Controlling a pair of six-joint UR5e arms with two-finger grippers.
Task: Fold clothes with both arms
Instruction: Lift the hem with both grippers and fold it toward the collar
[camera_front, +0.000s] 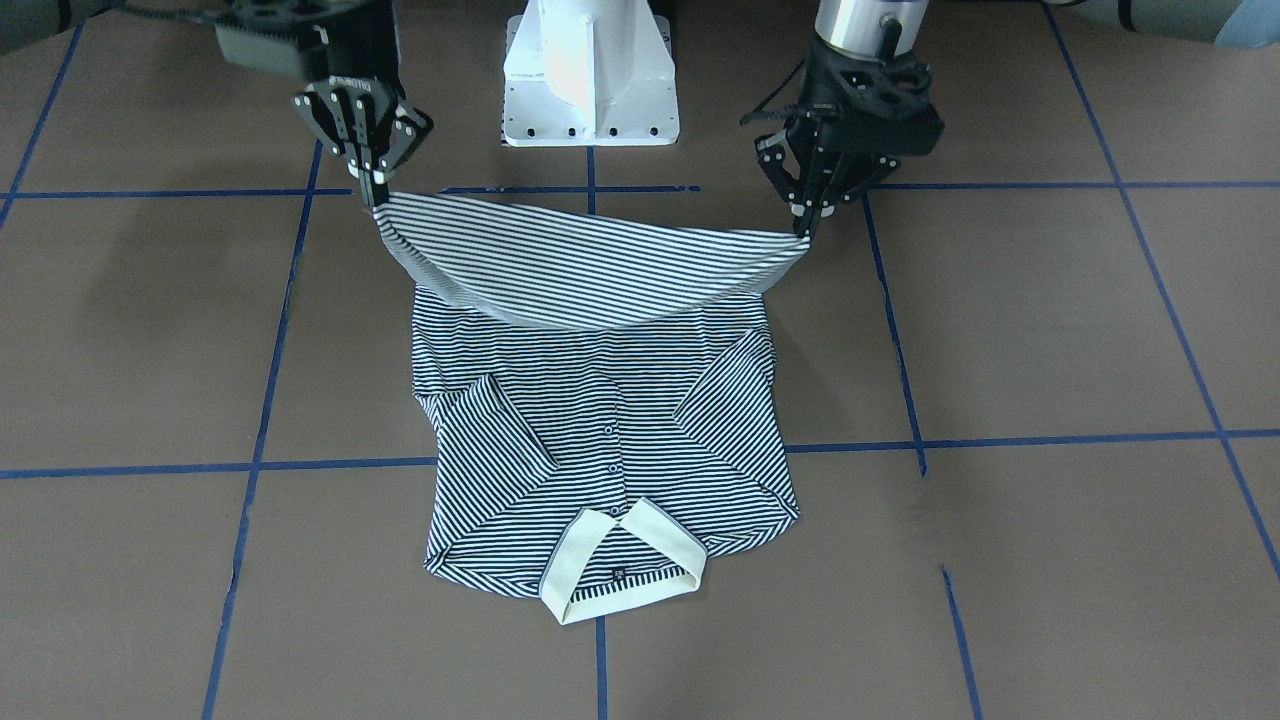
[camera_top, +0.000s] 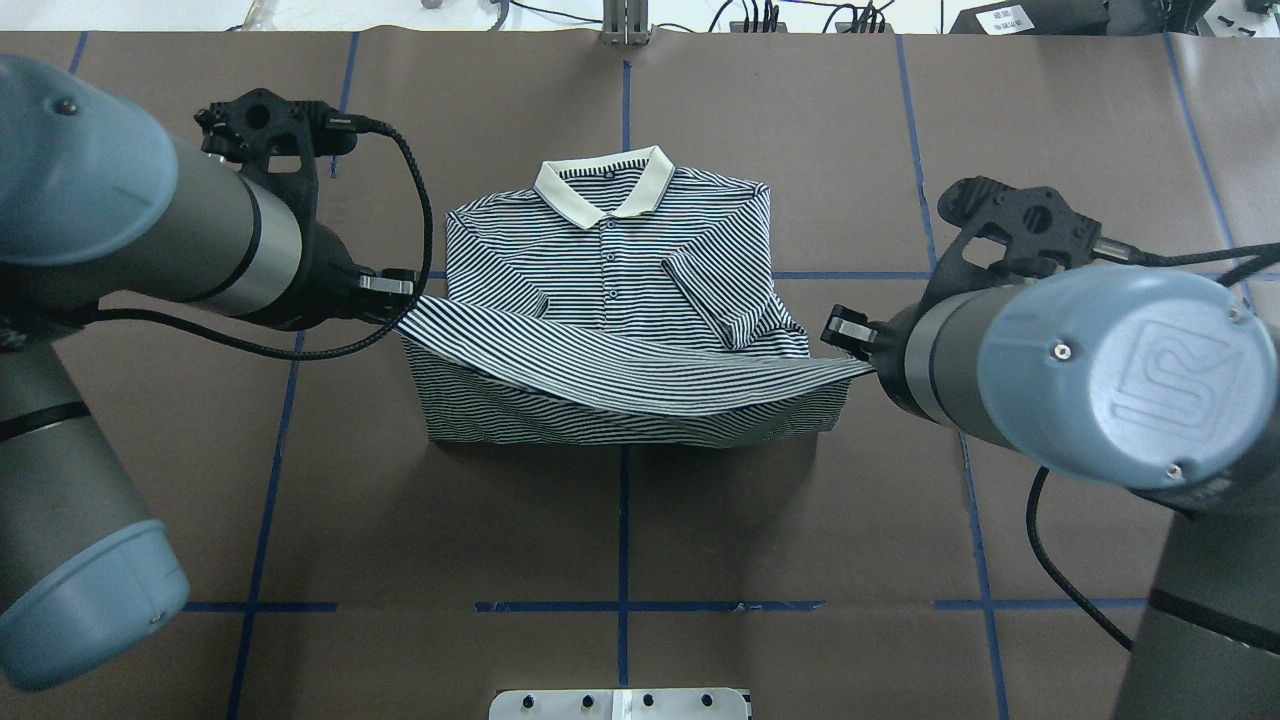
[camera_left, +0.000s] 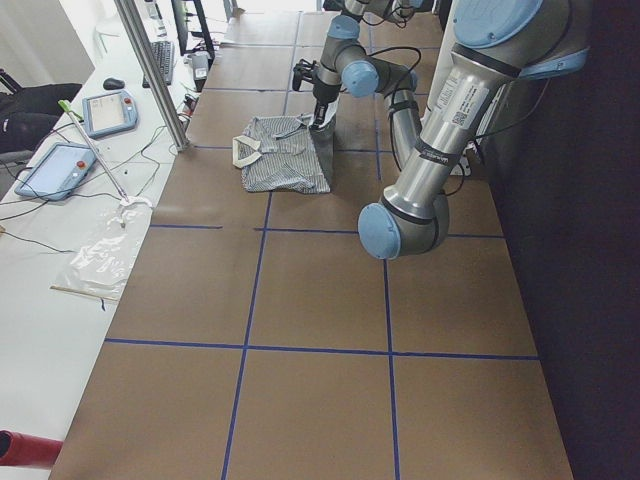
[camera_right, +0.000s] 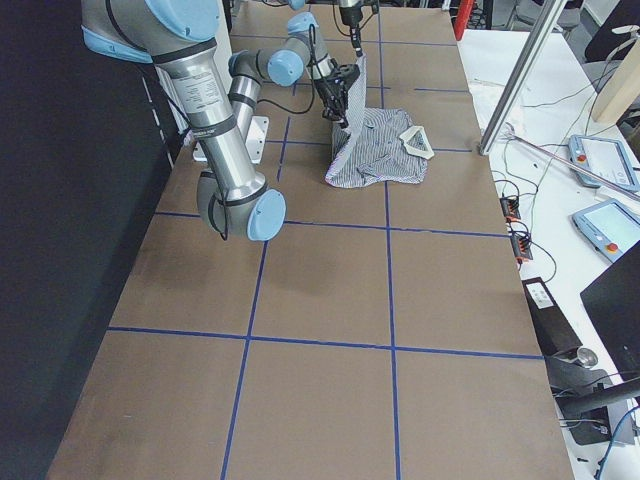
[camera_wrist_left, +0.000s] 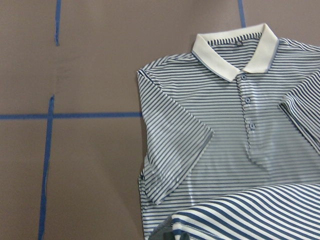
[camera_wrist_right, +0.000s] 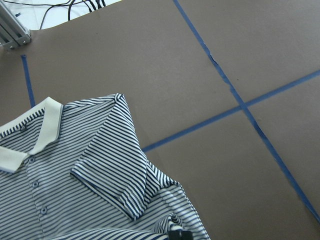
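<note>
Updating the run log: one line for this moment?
left gripper: shut on polo shirt hem corner | right gripper: shut on opposite corner | hem raised, sleeves folded in

Brown table (camera_top: 450, 520) with blue tape grid (camera_top: 622, 530), white pedestal base (camera_front: 590, 70), teach pendant (camera_left: 107, 110) on a white side bench (camera_left: 40, 250)

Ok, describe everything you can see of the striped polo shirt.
The polo shirt, thin navy-and-white striped knit with a cream collar and small buttons, lies face up on the brown table, sleeves folded inward. Its hem is lifted and sagging between the left gripper and right gripper, whose jaws pinch the two corners.
</note>
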